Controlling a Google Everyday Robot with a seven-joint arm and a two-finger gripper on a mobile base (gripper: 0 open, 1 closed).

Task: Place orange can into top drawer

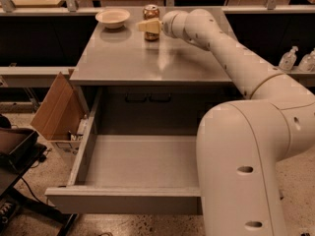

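Observation:
The orange can (151,12) stands upright at the back of the grey cabinet top (128,58), right of a cream bowl. My gripper (148,26) is at the can's front, level with its lower half and touching or nearly touching it. The white arm reaches in from the right and its large lower section covers the right front of the scene. The top drawer (140,161) is pulled fully out below the cabinet top, with its grey floor bare and its front panel (123,200) nearest the camera. The arm hides the drawer's right side.
A cream shallow bowl (112,17) sits left of the can. An open cardboard box (56,107) leans at the cabinet's left side. A black object (15,151) is at the lower left. Clear bottles (288,59) stand on a shelf at the right.

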